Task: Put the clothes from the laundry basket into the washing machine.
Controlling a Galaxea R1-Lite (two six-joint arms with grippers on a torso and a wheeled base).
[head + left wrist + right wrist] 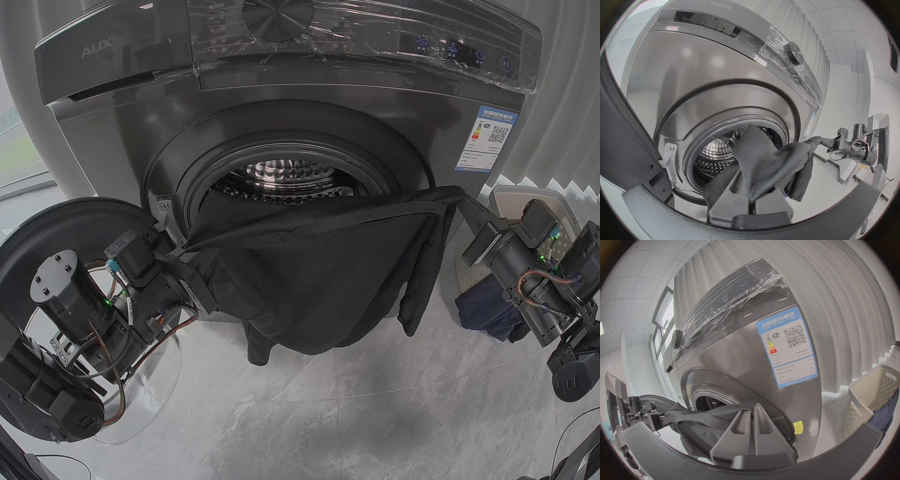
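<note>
My left gripper is closed tight on one end of a black garment. In the left wrist view the cloth bunches up out of the pinched fingers. My right gripper is clamped on the other end, its two fingers pressed together with the fabric caught between them. The garment is stretched between my two grippers. Its top edge is taut and the rest hangs in a loose sheet with a sleeve dangling at each lower corner, clear of the grey tiled floor.

Just behind the cloth is the washing machine, its round door swung open on my left beside the left arm. The garment's top edge lies across the lower part of the opening, so it covers the bottom of the steel drum while the top of the drum shows above it. I cannot tell whether any of the cloth is past the rim.

On my right, behind the right arm, stands the pale laundry basket, with dark blue clothes spilling from it. A blue-edged label is stuck on the machine's front, and a white curtain hangs beyond.
</note>
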